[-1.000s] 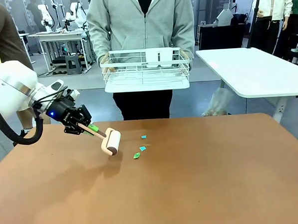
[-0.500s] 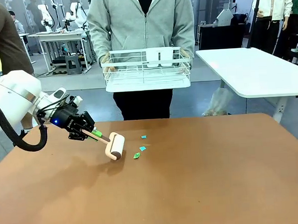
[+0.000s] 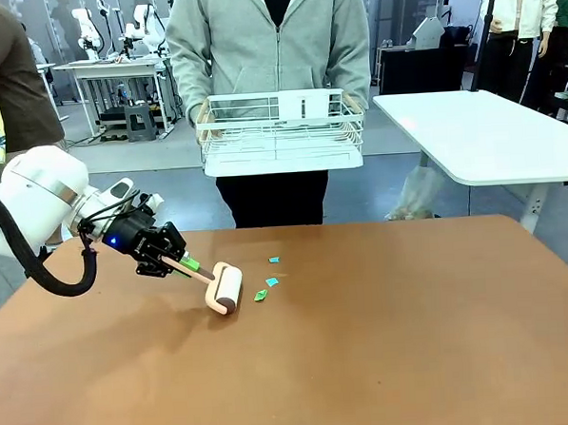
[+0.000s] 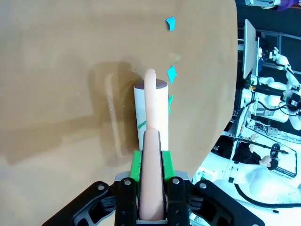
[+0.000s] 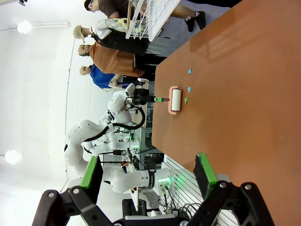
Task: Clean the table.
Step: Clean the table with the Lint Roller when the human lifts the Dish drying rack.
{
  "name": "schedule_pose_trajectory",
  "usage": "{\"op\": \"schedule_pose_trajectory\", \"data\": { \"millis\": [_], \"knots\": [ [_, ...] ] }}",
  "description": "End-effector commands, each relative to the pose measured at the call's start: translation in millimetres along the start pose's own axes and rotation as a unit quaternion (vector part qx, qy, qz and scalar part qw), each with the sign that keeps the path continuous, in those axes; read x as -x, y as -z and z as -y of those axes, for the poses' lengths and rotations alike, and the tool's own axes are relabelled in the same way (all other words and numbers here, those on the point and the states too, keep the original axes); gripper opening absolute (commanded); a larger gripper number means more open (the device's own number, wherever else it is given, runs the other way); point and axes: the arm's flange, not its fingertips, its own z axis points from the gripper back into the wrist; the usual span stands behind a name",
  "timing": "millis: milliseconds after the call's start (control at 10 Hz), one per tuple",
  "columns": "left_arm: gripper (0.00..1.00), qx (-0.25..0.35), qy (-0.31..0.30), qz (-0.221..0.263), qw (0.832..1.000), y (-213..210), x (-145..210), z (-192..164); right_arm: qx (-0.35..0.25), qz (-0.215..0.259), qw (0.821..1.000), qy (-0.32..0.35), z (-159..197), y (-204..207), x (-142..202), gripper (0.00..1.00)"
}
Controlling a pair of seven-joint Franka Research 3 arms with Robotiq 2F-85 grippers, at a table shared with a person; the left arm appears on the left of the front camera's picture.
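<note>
My left gripper (image 3: 175, 261) is shut on the pink handle of a lint roller (image 3: 224, 288). The roller's white drum rests on the reddish-brown table (image 3: 386, 340), just left of three small teal and green paper scraps (image 3: 271, 282). In the left wrist view the green pads (image 4: 136, 165) clamp the handle (image 4: 153, 188). Ahead of them lies the drum (image 4: 150, 110), with the scraps (image 4: 171, 73) beyond and beside its far end. My right gripper (image 5: 148, 172) hangs open above the table (image 5: 244, 94), far from the roller (image 5: 176, 100).
A person stands at the far edge holding a white wire rack (image 3: 280, 132) in both hands above the table. A white-topped table (image 3: 490, 135) stands at the back right. Other people stand at the far left and far right.
My left gripper has carried the roller rightward and downward, so the drum now sits on the table close to the scraps. The person has shifted the rack only slightly.
</note>
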Motion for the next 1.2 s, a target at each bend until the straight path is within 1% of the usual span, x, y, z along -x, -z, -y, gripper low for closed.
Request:
{"op": "schedule_pose_trajectory", "data": {
  "millis": [0, 200, 400, 500, 600, 700, 800, 900, 1100],
  "knots": [
    [0.21, 0.000, 0.019, 0.014, 1.000, 8.2, -3.3, -6.6, -0.006, 0.003, 1.000, -0.007, -2.1, 0.5, 0.9, 1.00],
    [0.21, -0.005, 0.014, 0.009, 1.000, 12.8, -5.2, -5.8, -0.006, 0.003, 1.000, -0.007, -2.1, 0.5, 0.9, 1.00],
    [0.21, 0.001, 0.013, -0.003, 1.000, 31.0, -4.1, 9.3, -0.006, 0.003, 1.000, -0.007, -2.1, 0.5, 0.9, 1.00],
    [0.21, 0.012, 0.011, -0.002, 1.000, 46.8, -2.5, 22.5, -0.006, 0.003, 1.000, -0.007, -2.1, 0.5, 0.9, 1.00],
    [0.21, 0.012, 0.010, -0.002, 1.000, 72.2, -0.1, 40.0, -0.006, 0.003, 1.000, -0.007, -2.1, 0.5, 0.9, 1.00],
    [0.21, 0.003, 0.018, -0.013, 1.000, 103.3, 0.7, 56.1, -0.006, 0.003, 1.000, -0.007, -2.1, 0.5, 0.9, 1.00],
    [0.21, 0.008, 0.016, -0.018, 1.000, 131.9, -1.1, 71.9, -0.006, 0.003, 1.000, -0.007, -2.1, 0.5, 0.9, 1.00],
    [0.21, 0.008, 0.021, -0.020, 1.000, 148.3, -1.6, 82.7, -0.006, 0.003, 1.000, -0.007, -2.1, 0.5, 0.9, 1.00],
    [0.21, 0.011, 0.015, -0.026, 0.999, 161.9, -4.4, 98.7, -0.006, 0.003, 1.000, -0.007, -2.1, 0.5, 0.9, 1.00]
  ]
}}
